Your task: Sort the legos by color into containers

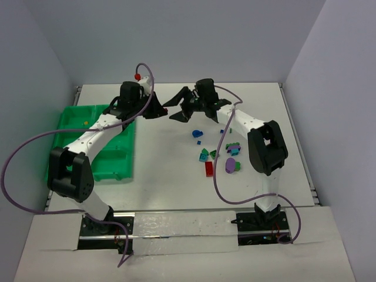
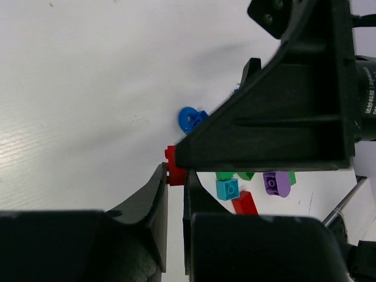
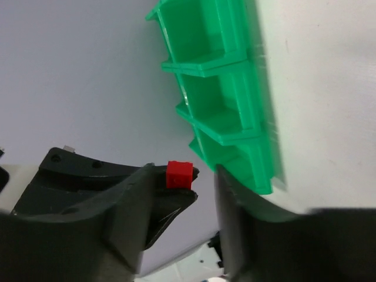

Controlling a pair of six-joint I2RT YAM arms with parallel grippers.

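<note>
Nearest, my left gripper (image 2: pixel 174 171) pinches a red brick (image 2: pixel 171 157) at its tips, off the table (image 1: pixel 170 176), facing my wide-open right gripper (image 1: pixel 170 111), both reaching forward; brick's long axis unreadable.

Right tool (image 1: pixel 175 110) blocks the left tool (image 1: pixel 161 111) (room leftward, toward tray (image 1: pixel 69 120)).

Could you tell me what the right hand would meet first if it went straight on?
The right hand would probably first meet the red lego pinched in the left hand, close ahead; the green tray lies farther beyond.
</note>
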